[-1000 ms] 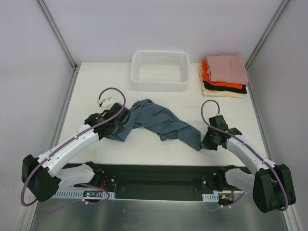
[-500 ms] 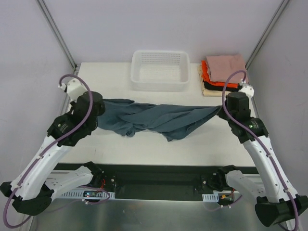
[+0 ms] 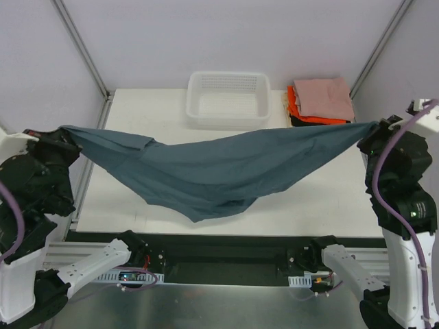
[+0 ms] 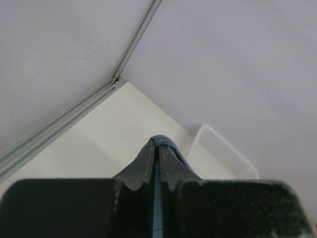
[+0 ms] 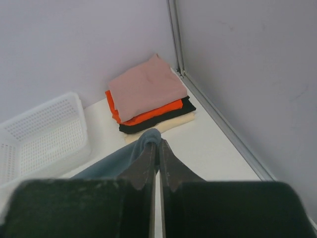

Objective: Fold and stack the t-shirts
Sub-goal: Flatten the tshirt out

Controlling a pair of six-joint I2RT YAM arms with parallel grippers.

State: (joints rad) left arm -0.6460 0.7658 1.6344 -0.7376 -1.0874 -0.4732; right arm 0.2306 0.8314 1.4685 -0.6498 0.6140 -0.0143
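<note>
A slate blue-grey t-shirt [image 3: 219, 168] hangs stretched in the air across the table, sagging in the middle. My left gripper [image 3: 65, 130] is shut on its left end, high at the far left; cloth pokes past the closed tips [image 4: 159, 144]. My right gripper [image 3: 374, 127] is shut on the right end, raised at the far right; a fold of blue cloth [image 5: 148, 138] curls over its tips [image 5: 158, 145]. A stack of folded t-shirts [image 3: 319, 108] lies at the back right: pink [image 5: 146, 87] on top, then orange-red, black and cream.
A white plastic mesh basket [image 3: 228, 100] stands at the back middle of the white table [image 3: 151, 110]. Metal frame posts run up both back corners, and grey walls close in on both sides. Both arm bases sit at the near edge.
Both arms have risen and swung apart, lifting the crumpled blue-grey shirt off the table and pulling it out into a wide hanging span.
</note>
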